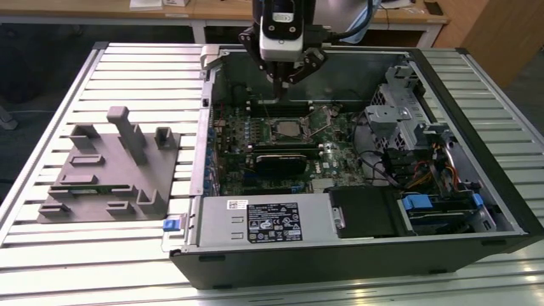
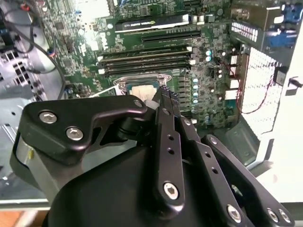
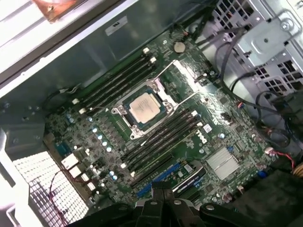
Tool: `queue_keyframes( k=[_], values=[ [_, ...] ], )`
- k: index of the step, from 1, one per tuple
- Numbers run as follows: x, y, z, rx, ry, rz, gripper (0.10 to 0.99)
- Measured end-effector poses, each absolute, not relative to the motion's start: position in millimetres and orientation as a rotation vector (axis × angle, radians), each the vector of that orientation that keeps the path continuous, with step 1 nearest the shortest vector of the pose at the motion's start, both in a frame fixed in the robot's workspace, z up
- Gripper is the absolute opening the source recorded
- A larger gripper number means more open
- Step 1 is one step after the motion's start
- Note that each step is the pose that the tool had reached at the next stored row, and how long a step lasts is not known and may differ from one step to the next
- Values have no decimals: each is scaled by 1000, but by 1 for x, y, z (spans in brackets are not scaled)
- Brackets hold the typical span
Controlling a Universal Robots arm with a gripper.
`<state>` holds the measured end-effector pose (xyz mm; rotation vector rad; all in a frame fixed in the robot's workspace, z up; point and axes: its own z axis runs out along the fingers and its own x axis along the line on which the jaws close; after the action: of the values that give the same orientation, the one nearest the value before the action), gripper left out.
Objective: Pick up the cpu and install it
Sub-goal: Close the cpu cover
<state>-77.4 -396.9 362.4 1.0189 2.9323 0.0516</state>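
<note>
Claw: the claw [image 1: 279, 94] hangs inside the open computer case, its fingers clenched to one point with nothing between them, as the second wrist view [image 2: 163, 93] shows.
Cpu: the cpu [image 3: 144, 108] lies flat in its socket on the board below the claw, clear of the fingertips. In the exterior view [image 1: 289, 129] it sits a little nearer the case's front than the claw's tip.
Socket frame: the metal hold-down frame [image 3: 185, 74] stands swung open beside the chip, not closed over it.
Progress: the chip looks picked and seated, so most of the task seems done. With the frame open, the locking part appears not yet finished.
Memory strips: dark strips [image 3: 113, 84] run along both sides of the socket, just beyond the chip.
Case: the case [image 1: 357, 258] lies on its side around all this.
Fixture: a grey fixture [image 1: 111, 172] rests well away from the claw, outside the case.
Surface: the slatted metal surface [image 1: 127, 70] carries both.
</note>
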Motion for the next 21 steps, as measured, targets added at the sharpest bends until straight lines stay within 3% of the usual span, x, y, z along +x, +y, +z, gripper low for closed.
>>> queue_keyframes(
  k=[21],
  values=[
    [-77,-396,354,1477,2725,41,106]
  ],
)
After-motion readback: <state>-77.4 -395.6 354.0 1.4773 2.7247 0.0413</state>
